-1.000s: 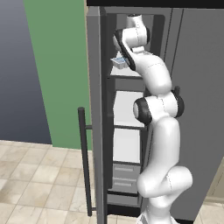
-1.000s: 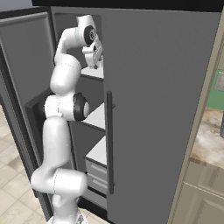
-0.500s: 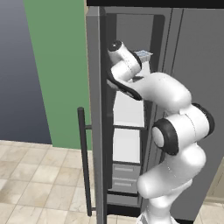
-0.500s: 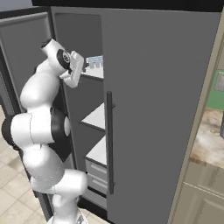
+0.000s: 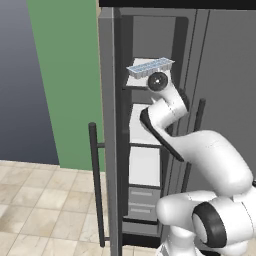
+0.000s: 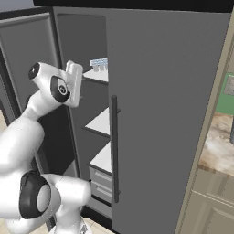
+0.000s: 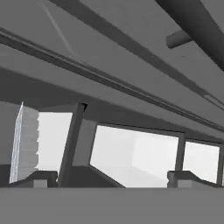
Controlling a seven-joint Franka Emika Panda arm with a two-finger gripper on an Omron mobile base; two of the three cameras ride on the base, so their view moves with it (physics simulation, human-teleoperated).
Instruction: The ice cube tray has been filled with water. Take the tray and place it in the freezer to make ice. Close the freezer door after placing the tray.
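In the left base view, the ice cube tray (image 5: 150, 67) lies on the top white shelf (image 5: 142, 84) of the freezer (image 5: 150, 150), set back from the shelf's front edge, with nothing gripping it. A second ago the hand was up at that shelf with the tray beside it; since then the arm has pulled back out and down. The wrist now sits just below the tray, the forearm bends down and to the right, and the big elbow joint fills the lower right. The freezer door (image 5: 109, 130) stands swung open at the left, seen edge-on, with its long dark bar handle (image 5: 96, 185) facing the floor tiles and the green wall (image 5: 65, 80) behind it.

In the right base view, the tray (image 6: 99, 64) shows as a pale blue strip on the top shelf, partly hidden behind the edge of the wider closed fridge door (image 6: 164, 119). Earlier the arm stood tall with the hand high inside the compartment; now it is folded low at the left, with the white hand block raised beside the wrist, just in front of the open compartment and apart from the tray.

In the hand view, rolled on its side, the gripper (image 7: 111, 179) shows its two dark fingertips (image 7: 41, 178) far apart with nothing between them, so the jaws stand wide open. Beyond them run the white shelves, and the tray (image 7: 26, 144) appears edge-on at the far left.
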